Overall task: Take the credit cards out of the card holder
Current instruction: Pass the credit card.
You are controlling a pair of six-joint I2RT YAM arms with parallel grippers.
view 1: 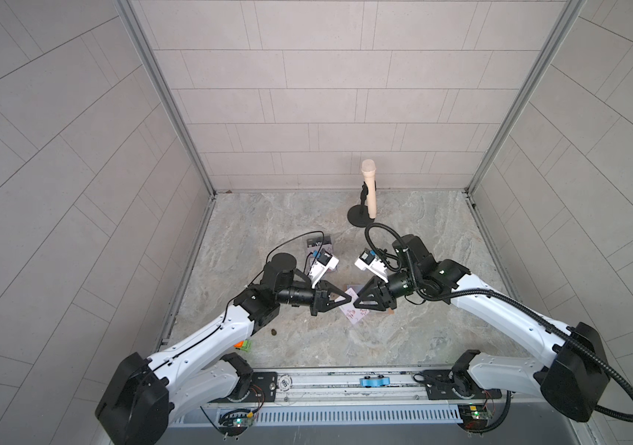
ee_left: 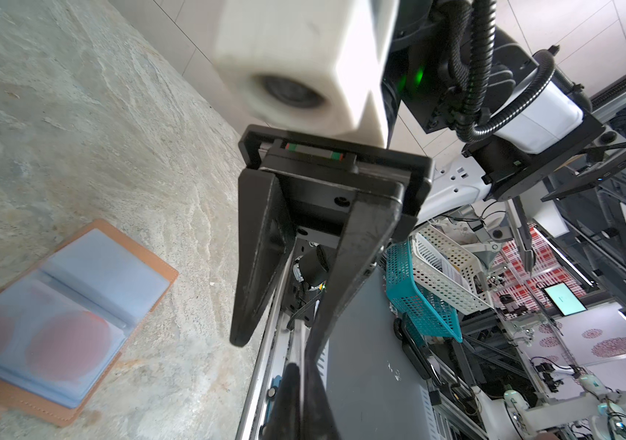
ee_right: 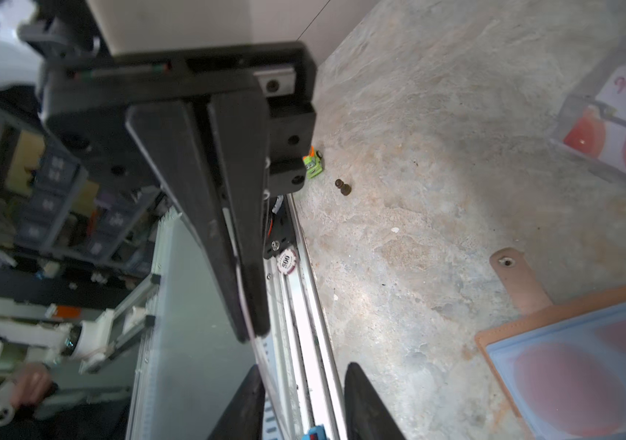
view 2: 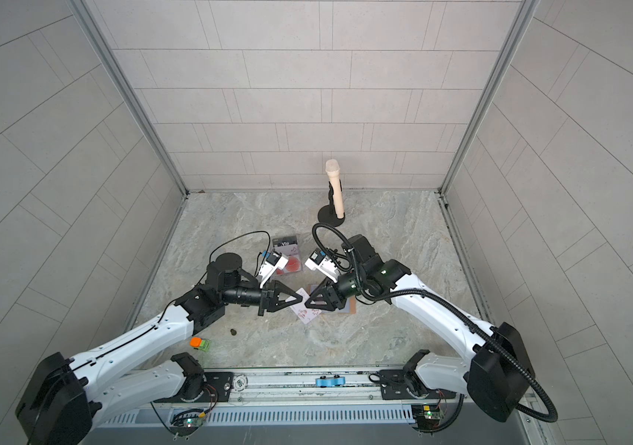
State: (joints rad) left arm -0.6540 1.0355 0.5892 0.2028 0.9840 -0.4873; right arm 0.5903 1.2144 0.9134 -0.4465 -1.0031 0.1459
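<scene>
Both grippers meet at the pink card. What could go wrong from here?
1. The left gripper pinches the pale pink card near one edge; it may pivot or slip out in transit.
2. The open right gripper stands tip to tip with it; backing off could knock the card.
3. A red-circled card sits in the card holder, which nothing pins down; pulling it may drag the holder.
</scene>
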